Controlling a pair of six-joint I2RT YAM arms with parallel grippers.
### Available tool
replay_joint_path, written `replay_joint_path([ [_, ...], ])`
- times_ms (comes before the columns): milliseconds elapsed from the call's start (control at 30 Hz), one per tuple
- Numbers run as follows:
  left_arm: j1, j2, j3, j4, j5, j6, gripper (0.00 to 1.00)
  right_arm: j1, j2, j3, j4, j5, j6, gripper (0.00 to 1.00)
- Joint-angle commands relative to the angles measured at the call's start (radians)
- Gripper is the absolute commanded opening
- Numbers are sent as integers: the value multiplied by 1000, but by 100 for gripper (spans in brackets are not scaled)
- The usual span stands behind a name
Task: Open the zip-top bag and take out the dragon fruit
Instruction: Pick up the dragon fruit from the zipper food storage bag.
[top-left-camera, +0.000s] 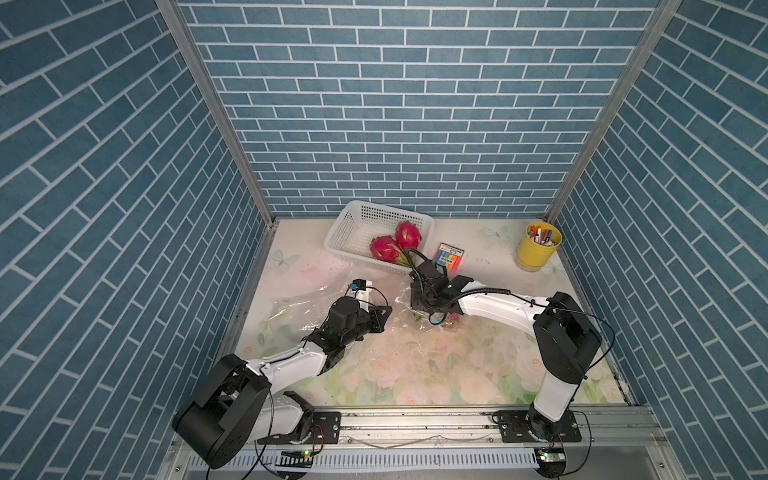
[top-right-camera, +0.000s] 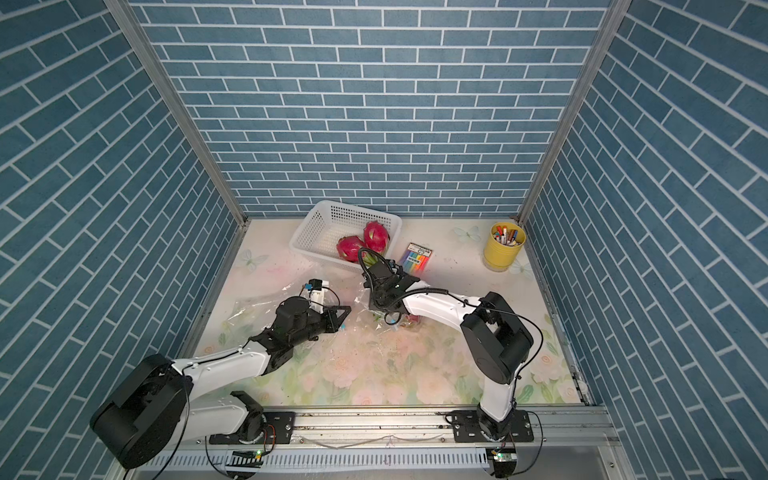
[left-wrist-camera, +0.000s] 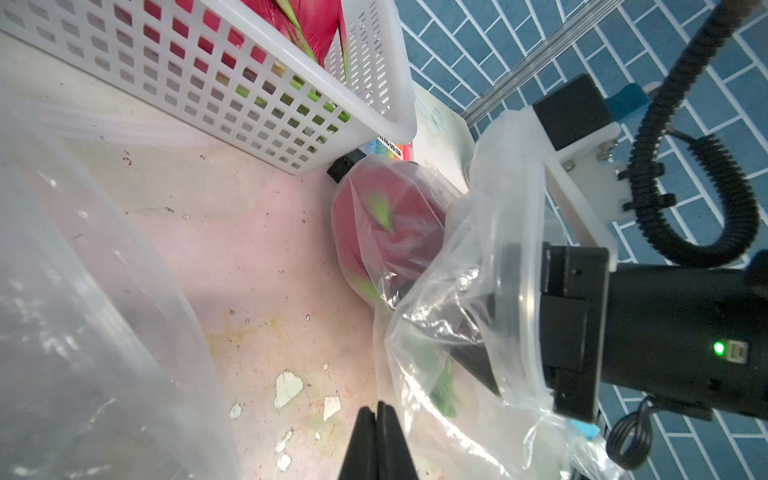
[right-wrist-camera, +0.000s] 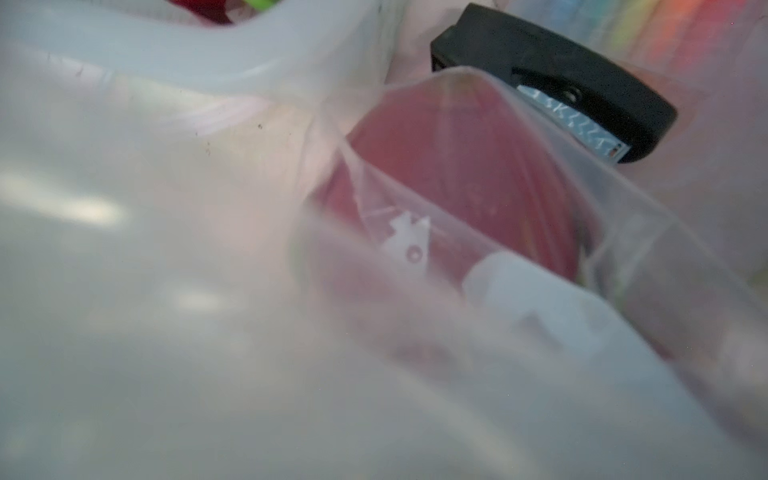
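The dragon fruit (left-wrist-camera: 386, 224) (left-wrist-camera: 371, 230) lies on the table (top-left-camera: 415, 374) inside the zip-top bag (left-wrist-camera: 469, 216), between the jaws of the right gripper. The bag's mouth is open and bunched up around that gripper like a sleeve, which I take as the reason it comes in from this side: the way to the fruit runs through the mouth. One black finger shows at the fruit's far side, and the other shows through the film on its near side. The jaws stand apart, one on each side of the fruit. I cannot tell whether they already press on it, because film fogs the right wrist view. I judge this to be the reaching-in step, with the lift-out not yet done.

The left gripper (left-wrist-camera: 376, 419) has its jaws together, just beside the bag's loose edge at the mouth end. No film shows clearly between them, so I cannot tell whether they pinch it. Placed there, the gripper probably serves to keep the bag from dragging along with the fruit.

Just beyond the right jaws stands a white basket (top-left-camera: 353, 224) holding two more dragon fruits (top-left-camera: 388, 247). A marker pack (top-left-camera: 449, 256) lies near the far finger, and a yellow cup (top-left-camera: 536, 249) of pens stands well apart. Behind the left jaws, under that arm, an empty clear bag (top-left-camera: 297, 305) lies flat.
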Motion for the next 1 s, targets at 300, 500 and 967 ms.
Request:
replay_joint_path([
  [300,6,-70,-27,24,-33,-4,0,-9,-56,-63,9,88,17,2],
  [500,20,-92,-13,47,-24,5,4,-30,-174,-50,-118,-10,-125,0],
  [967,46,-50,7,215,102,-36,91,-160,-332,-99,-294,-628,-574,0],
])
